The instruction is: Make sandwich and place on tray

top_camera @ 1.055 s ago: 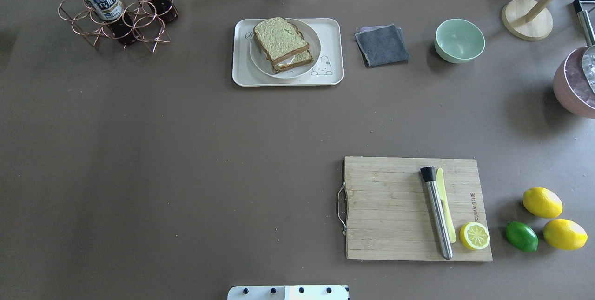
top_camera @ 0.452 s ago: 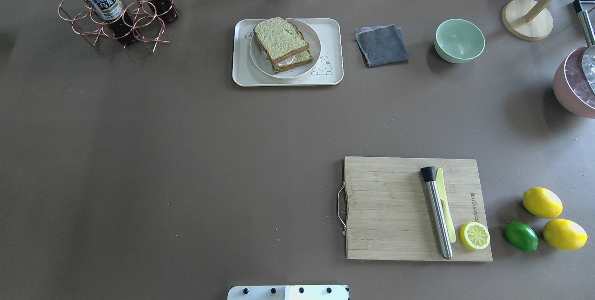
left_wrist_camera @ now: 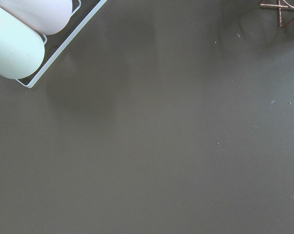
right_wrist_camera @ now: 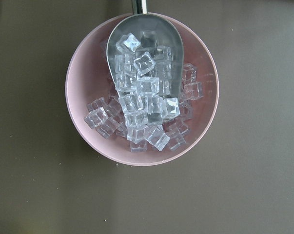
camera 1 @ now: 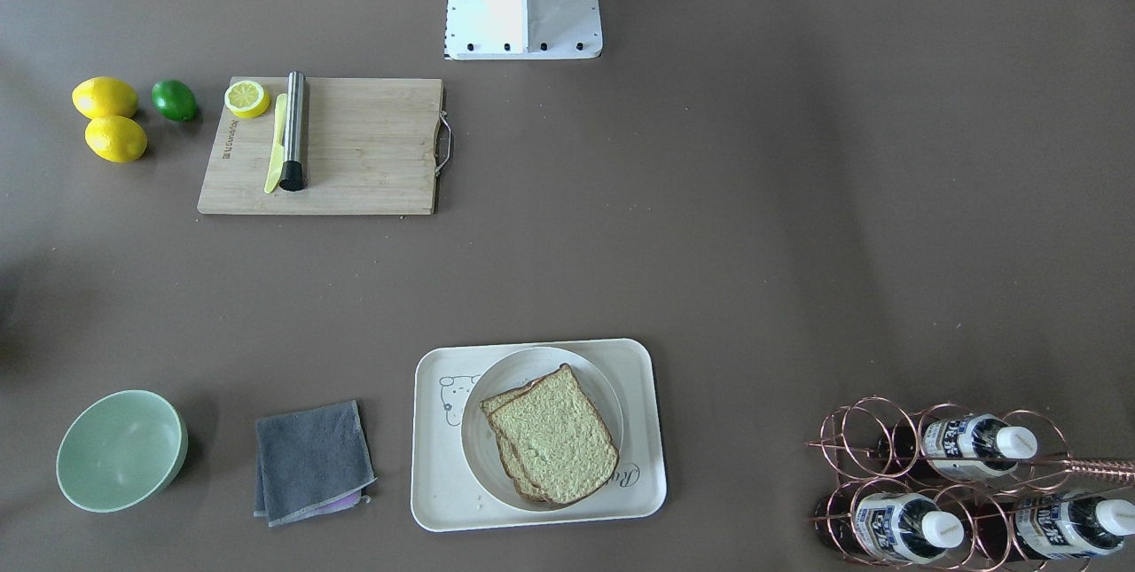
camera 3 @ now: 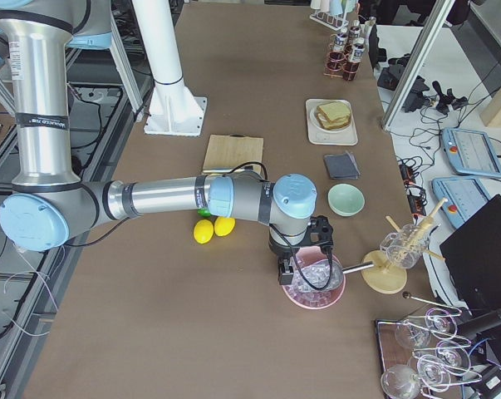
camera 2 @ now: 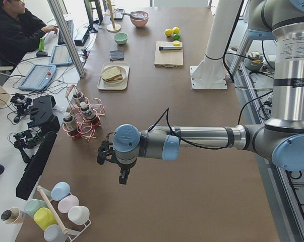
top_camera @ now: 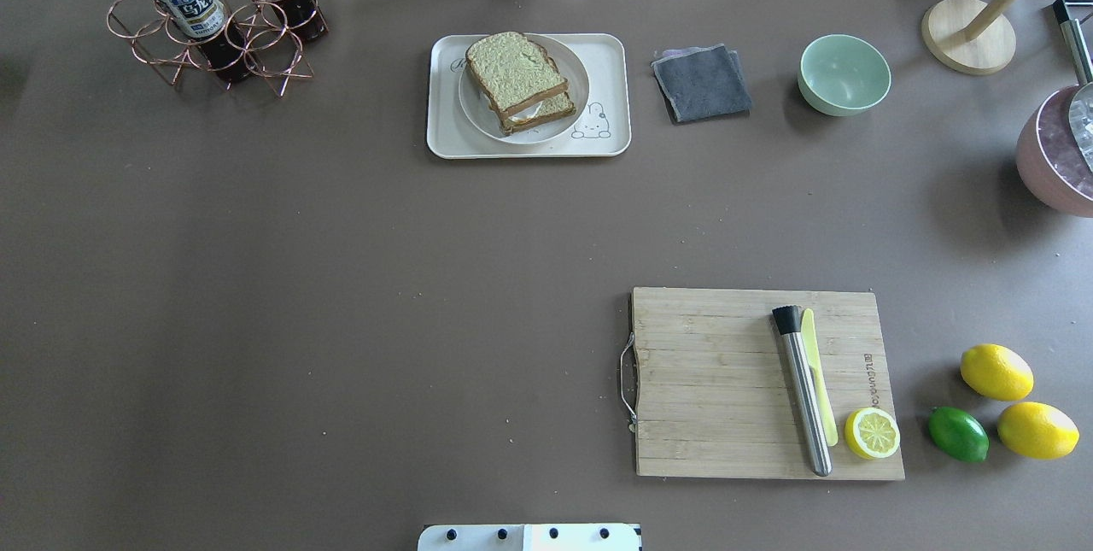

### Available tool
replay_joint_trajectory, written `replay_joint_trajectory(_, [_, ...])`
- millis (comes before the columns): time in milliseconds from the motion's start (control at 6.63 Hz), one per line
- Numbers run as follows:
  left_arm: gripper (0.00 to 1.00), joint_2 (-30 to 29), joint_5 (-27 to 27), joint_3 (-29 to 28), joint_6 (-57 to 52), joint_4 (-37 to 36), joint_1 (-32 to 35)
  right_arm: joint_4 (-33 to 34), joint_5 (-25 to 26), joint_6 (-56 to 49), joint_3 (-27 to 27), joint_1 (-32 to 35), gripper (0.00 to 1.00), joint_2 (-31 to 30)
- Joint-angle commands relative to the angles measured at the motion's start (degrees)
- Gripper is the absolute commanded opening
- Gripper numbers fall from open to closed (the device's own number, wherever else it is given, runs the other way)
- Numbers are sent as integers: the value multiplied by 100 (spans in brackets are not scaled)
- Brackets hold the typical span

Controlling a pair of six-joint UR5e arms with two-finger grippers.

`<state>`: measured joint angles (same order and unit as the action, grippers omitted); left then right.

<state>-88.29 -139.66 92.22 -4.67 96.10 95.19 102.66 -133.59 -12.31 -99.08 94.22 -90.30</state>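
The sandwich [top_camera: 517, 77] is stacked: two tan bread slices with brown crusts, with a sliver of white egg [top_camera: 529, 114] between them. It sits on a round white plate [top_camera: 574, 98] on the cream tray [top_camera: 529, 149] at the table's far middle. It also shows in the front-facing view [camera 1: 550, 434] and both side views [camera 2: 112, 74] [camera 3: 333, 114]. My left gripper [camera 2: 122, 176] hangs over bare table, far from the tray, near the bottle rack. My right gripper [camera 3: 287, 273] hangs over the pink ice bowl. I cannot tell whether either is open or shut.
A wooden cutting board [top_camera: 717, 380] holds a metal rod [top_camera: 803, 393], a yellow knife and a lemon half [top_camera: 872, 433]. Two lemons and a lime [top_camera: 958, 434] lie beside it. A grey cloth [top_camera: 702, 83], a green bowl [top_camera: 844, 73], a copper bottle rack [top_camera: 213, 17] and the pink ice bowl [right_wrist_camera: 83, 122] stand around.
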Motion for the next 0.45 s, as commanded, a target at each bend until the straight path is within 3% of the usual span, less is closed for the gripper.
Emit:
replay_joint_trajectory(0, [98, -30, 0, 24, 10, -4, -9, -9, 0, -8, -23, 0, 100, -58])
replay_joint_trajectory(302, [98, -13, 18, 85, 10, -4, -9, -9, -9, -17, -32, 0, 100, -67])
